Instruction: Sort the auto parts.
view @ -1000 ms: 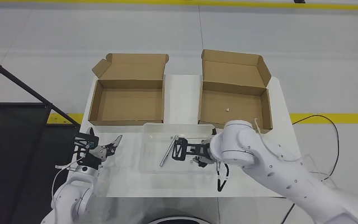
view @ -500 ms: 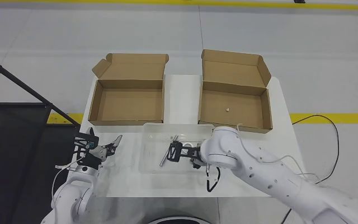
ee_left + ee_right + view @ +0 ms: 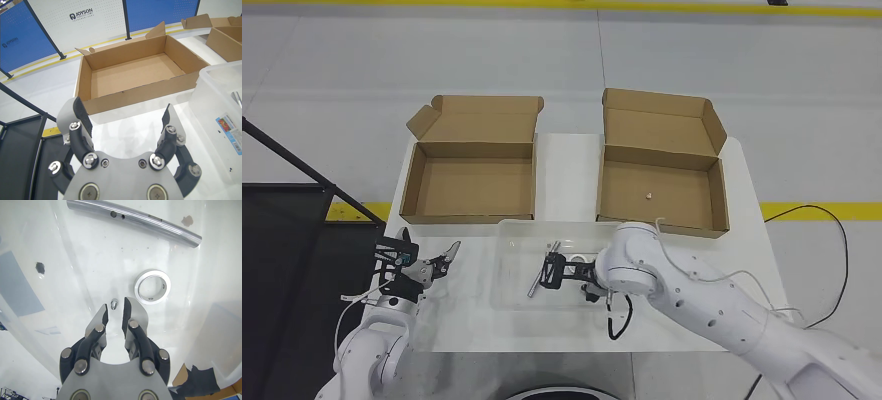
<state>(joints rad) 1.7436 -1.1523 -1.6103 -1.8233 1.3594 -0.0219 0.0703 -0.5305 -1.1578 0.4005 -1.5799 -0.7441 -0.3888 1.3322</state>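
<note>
Leftmost, the left fingers [image 3: 83, 111] hang spread wide, holding nothing, above the white surface [image 3: 567, 160] near the open left cardboard box [image 3: 470, 185]. Next, the clear bin [image 3: 512, 290] holds the auto parts, a metal rod [image 3: 132, 217], a silver ring [image 3: 136, 289] and a small bolt [image 3: 114, 304], with the right fingers [image 3: 126, 313] inside it, parted narrowly, the bolt lying ungripped between their tips. Farthest right, the right cardboard box [image 3: 657, 215] has one small pale part [image 3: 648, 196] on its floor.
</note>
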